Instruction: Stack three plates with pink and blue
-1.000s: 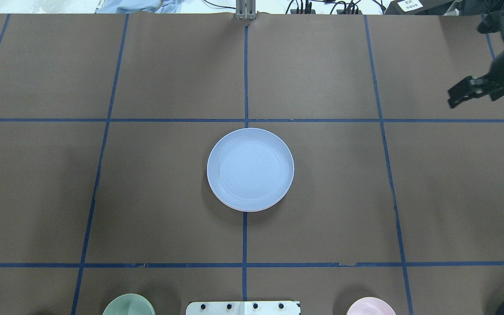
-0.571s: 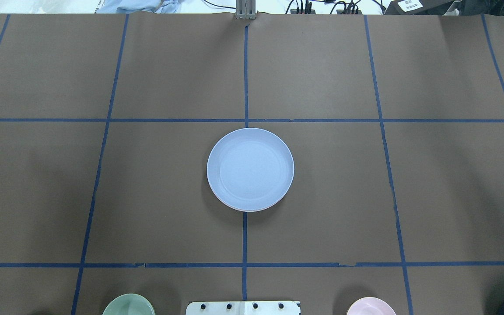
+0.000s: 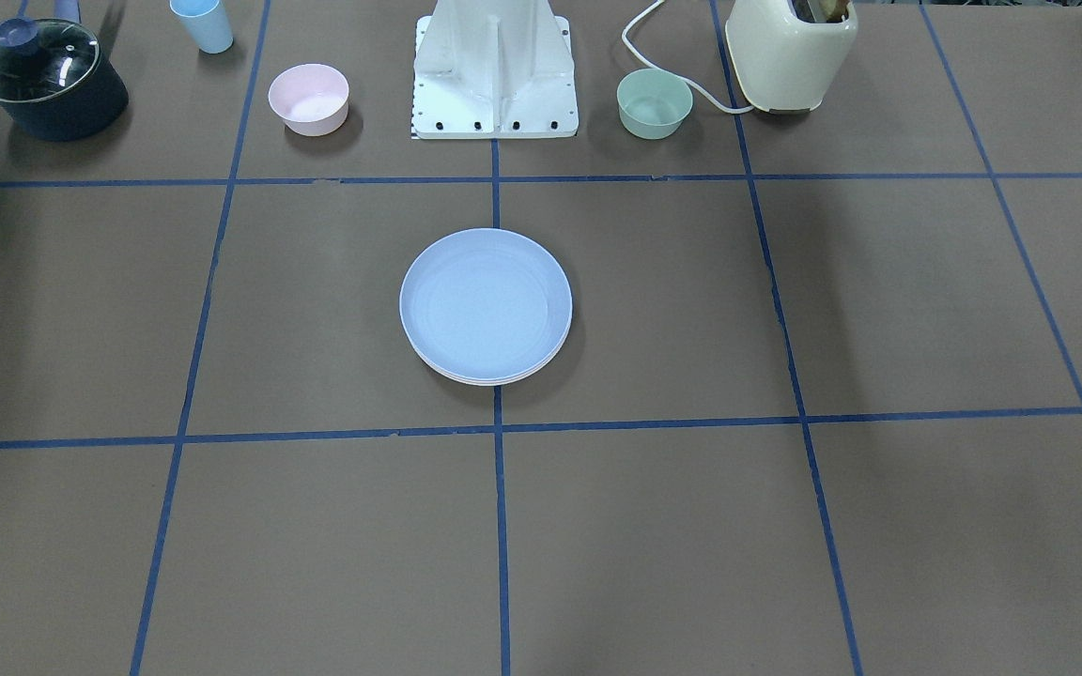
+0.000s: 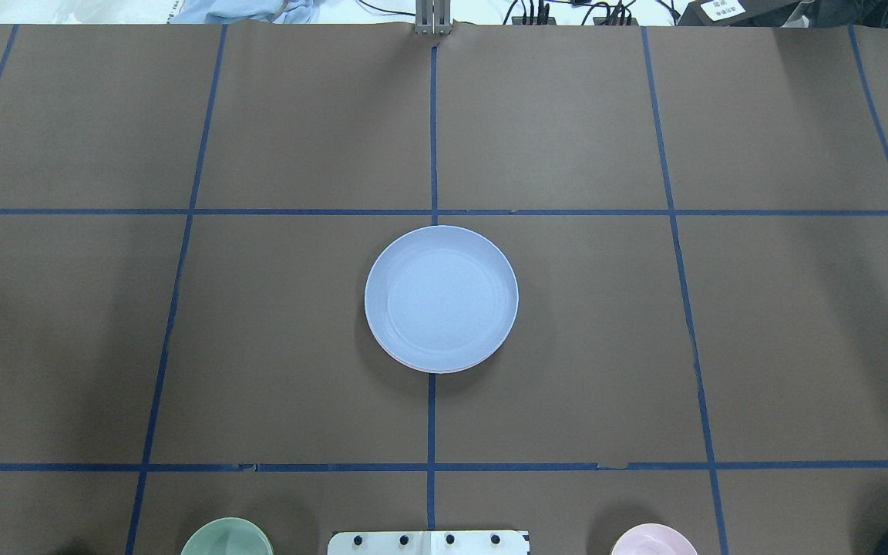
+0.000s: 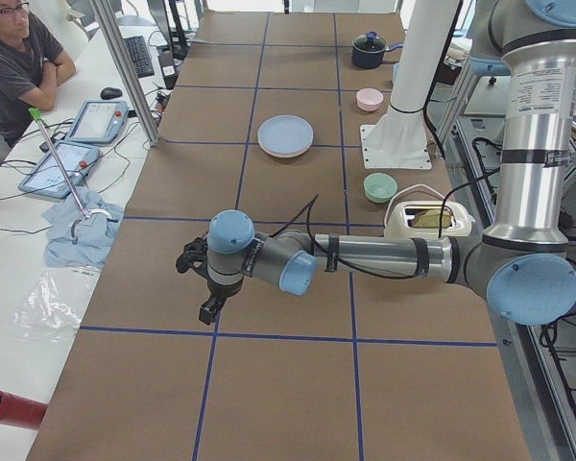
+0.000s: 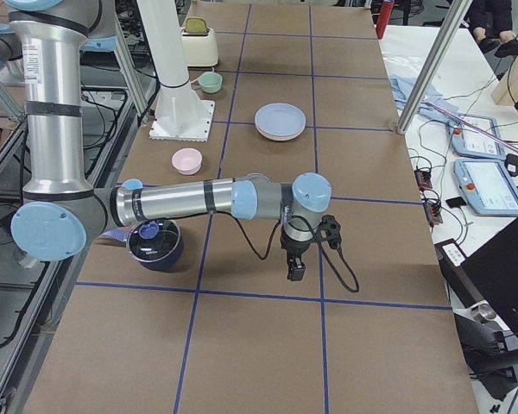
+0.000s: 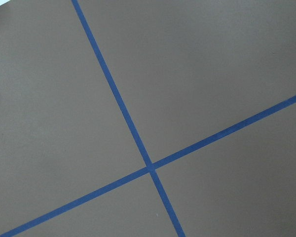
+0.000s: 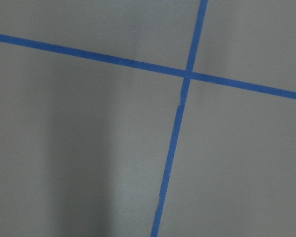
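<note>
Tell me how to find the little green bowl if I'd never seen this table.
Start at the white robot base at the edge of the table. Between it and the cream toaster sits the green bowl. The pink bowl on the base's other side has the same shape, so colour settles it.

I see a white metal mount base [image 3: 494, 70] on the brown-papered table [image 3: 316, 526]. Front view, left of it: small pink bowl [image 3: 308, 99], light blue tumbler [image 3: 203, 25], dark saucepan with glass lid [image 3: 48, 80]. Right of it: small green bowl [image 3: 655, 103], cream toaster [image 3: 790, 52].
</note>
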